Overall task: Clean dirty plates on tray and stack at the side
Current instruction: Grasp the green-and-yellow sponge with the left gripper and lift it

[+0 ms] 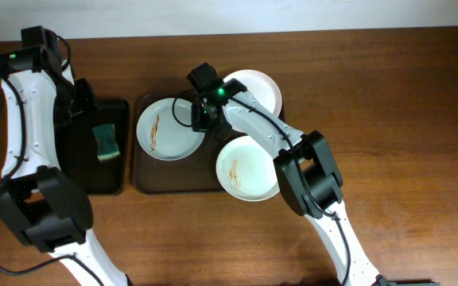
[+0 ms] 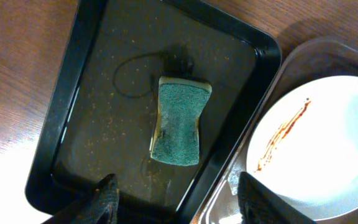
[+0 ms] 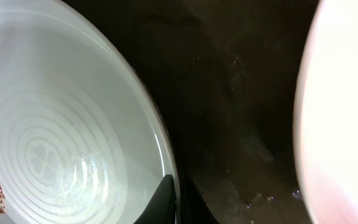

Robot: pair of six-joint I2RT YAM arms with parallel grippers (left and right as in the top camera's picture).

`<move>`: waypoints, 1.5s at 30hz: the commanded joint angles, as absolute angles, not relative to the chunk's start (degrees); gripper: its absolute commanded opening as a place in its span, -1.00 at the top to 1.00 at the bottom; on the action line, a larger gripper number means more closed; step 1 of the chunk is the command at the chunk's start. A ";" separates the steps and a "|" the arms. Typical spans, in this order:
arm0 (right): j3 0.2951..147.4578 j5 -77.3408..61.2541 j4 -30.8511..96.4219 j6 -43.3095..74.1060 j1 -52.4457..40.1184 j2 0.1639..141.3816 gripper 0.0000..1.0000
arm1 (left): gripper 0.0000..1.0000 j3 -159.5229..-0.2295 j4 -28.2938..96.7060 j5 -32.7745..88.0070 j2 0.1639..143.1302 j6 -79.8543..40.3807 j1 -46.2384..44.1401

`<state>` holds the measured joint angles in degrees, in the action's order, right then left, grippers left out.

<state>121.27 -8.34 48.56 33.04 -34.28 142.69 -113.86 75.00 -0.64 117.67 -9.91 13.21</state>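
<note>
Centrally, a large rectangular dark brown tray (image 1: 145, 181) with rounded corners and a low raised rim lies on the wood-grain table (image 1: 404, 95). It bears three round, white, shallow, glossy plates with raised rims. The left plate (image 1: 165, 131) sits wholly within the tray and carries a thin brown-orange sauce streak. The right wrist view shows fine concentric rings in its well. The near-right plate (image 1: 249, 171), likewise streaked, reaches over the tray's rim on the robot's side. The far-right plate (image 1: 257, 86), plain white where visible, projects past the opposite rim. The strip of tray floor between the left and far-right plates looks wet and speckled. The right gripper (image 3: 176, 206) stands at the right rim of the left plate, with a dark fingertip (image 3: 157, 202) lying against the plate's inner side. Whether the jaws are clamped on that rim cannot be told. Just beside the brown tray's left edge lies a smaller glossy black tray (image 1: 110, 178), its floor filmed with water and crumbs. A teal, waisted sponge (image 2: 178, 127) with a yellowish underlayer rests flat at mid-floor, apart from every wall. The left gripper (image 2: 182, 205) hangs above one end of the black tray with its jaws spread wide. To the right of the brown tray the wooden table runs on well beyond the plates.
</note>
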 commanded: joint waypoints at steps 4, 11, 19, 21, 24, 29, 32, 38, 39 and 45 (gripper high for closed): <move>120.05 -6.35 49.23 33.30 -34.54 143.85 0.92 | -0.16 -114.37 74.61 2.28 125.78 -7.66 13.41; 120.05 -5.85 49.04 33.30 -34.54 143.85 0.92 | -0.15 -114.28 75.48 2.13 131.35 -7.68 12.69; 120.05 -5.30 49.06 33.30 -34.54 143.85 0.92 | -0.13 -106.54 70.94 -4.12 131.48 -9.85 11.22; 120.05 -5.30 49.06 33.30 -34.54 143.85 0.92 | 0.22 -104.97 68.69 -4.08 131.46 -9.85 11.22; 120.05 -5.30 49.06 33.30 -34.54 143.85 0.92 | 0.70 -103.46 66.08 -3.90 131.48 -9.82 11.20; 120.05 -5.30 49.06 33.30 -34.54 143.85 0.92 | 0.74 -99.13 61.93 -3.92 131.48 -9.82 10.37; 120.05 -5.30 49.04 33.30 -34.54 143.85 0.92 | 0.97 -97.36 60.18 -3.95 131.48 -9.80 10.33; 120.05 -5.30 49.06 33.30 -34.54 143.85 0.91 | 0.99 -99.15 61.23 -3.92 131.44 -7.73 10.33; 120.05 -5.30 49.06 33.30 -34.54 143.85 0.91 | 0.99 -100.71 62.28 -3.92 131.44 -7.03 10.33; 120.05 -5.32 49.06 33.30 -34.54 143.85 0.91 | 0.99 -118.54 74.61 -4.01 131.33 -1.39 10.33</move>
<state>121.27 -7.70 48.56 33.01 -34.30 142.69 -111.00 70.78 -3.97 131.20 -4.93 10.61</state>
